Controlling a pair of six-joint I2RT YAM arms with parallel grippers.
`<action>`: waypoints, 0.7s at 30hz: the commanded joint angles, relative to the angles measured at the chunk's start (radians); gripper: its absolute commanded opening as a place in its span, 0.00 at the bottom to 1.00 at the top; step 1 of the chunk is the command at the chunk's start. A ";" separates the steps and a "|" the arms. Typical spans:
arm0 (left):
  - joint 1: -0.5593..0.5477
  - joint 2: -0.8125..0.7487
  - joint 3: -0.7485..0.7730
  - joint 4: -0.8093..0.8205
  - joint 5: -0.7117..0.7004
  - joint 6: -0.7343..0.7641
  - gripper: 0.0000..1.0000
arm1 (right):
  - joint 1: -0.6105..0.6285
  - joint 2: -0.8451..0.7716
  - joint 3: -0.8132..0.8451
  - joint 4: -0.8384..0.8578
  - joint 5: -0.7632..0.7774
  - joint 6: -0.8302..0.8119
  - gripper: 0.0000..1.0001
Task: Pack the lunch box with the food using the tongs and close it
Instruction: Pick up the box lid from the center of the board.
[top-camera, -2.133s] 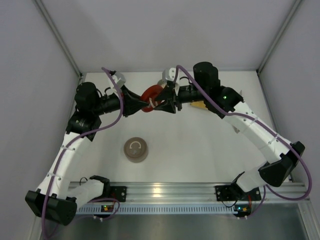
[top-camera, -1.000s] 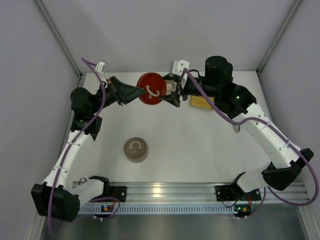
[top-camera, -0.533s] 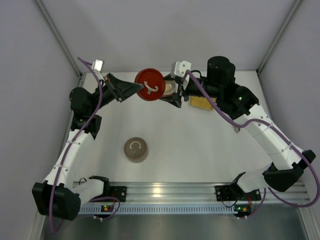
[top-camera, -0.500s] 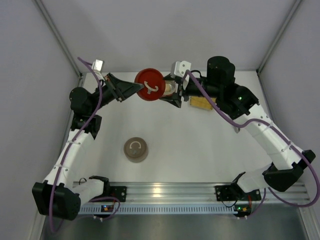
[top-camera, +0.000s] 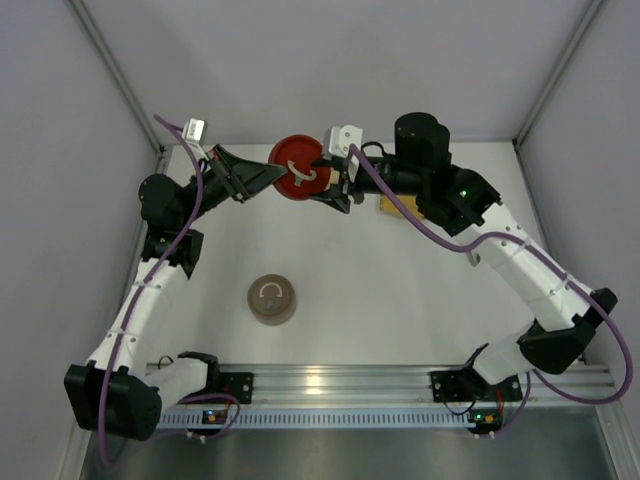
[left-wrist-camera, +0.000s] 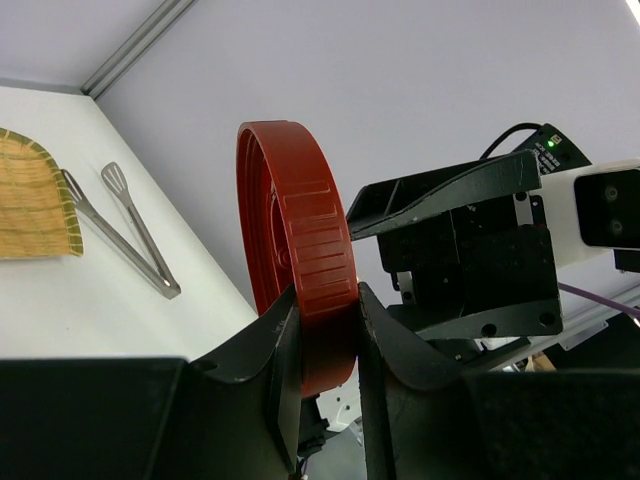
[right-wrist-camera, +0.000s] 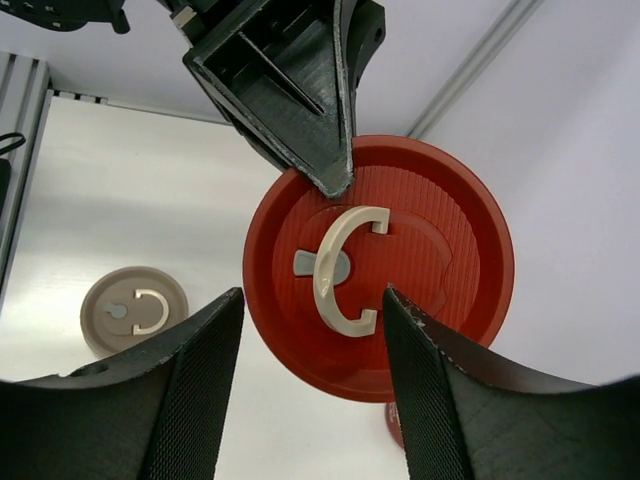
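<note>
1 yellow woven tray lies flat on the far part of the white table. An aluminium rail runs along the table's near edge.

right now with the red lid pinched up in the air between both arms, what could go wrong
1. The left gripper pinches the red lid only at its rim, on edge above the table; it could pivot or slip out.
2. The right gripper, open, faces the lid's cream handle; a misaligned close could knock the lid loose.
3. Both grippers sit very close together, so they could collide.
</note>
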 joint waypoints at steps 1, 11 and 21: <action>0.005 -0.003 0.048 0.058 -0.009 -0.021 0.00 | 0.028 0.025 0.061 0.015 0.033 -0.027 0.56; 0.004 -0.011 0.045 0.058 0.003 -0.027 0.00 | 0.030 0.057 0.072 0.055 0.098 -0.010 0.37; 0.002 -0.015 0.028 0.051 0.008 -0.021 0.00 | 0.036 0.078 0.090 0.069 0.111 0.013 0.30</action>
